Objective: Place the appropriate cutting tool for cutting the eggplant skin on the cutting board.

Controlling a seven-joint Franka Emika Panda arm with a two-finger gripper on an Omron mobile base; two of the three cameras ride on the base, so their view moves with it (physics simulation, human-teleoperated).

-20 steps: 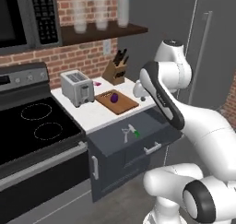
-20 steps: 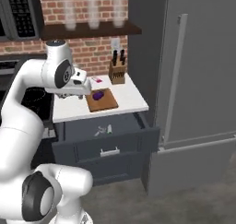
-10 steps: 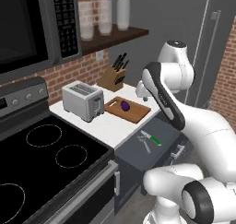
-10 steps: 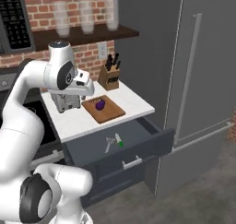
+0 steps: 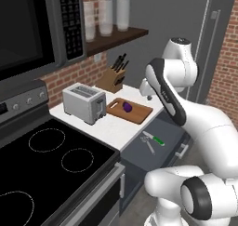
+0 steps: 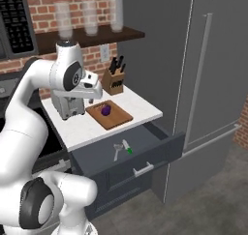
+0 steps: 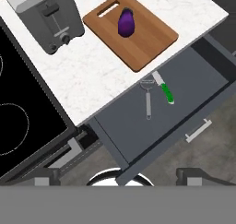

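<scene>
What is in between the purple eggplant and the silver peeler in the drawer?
In the hand view, bare brown cutting board, then a thin strip of white counter edge, lie between the eggplant and the peeler. Nothing else is there.

In the left base view the arm's white links cover the right corner of the counter and part of the open drawer. The peeler there is too small to tell from the knife, perhaps touching it. The stovetop runs off the hand view's left edge.
</scene>
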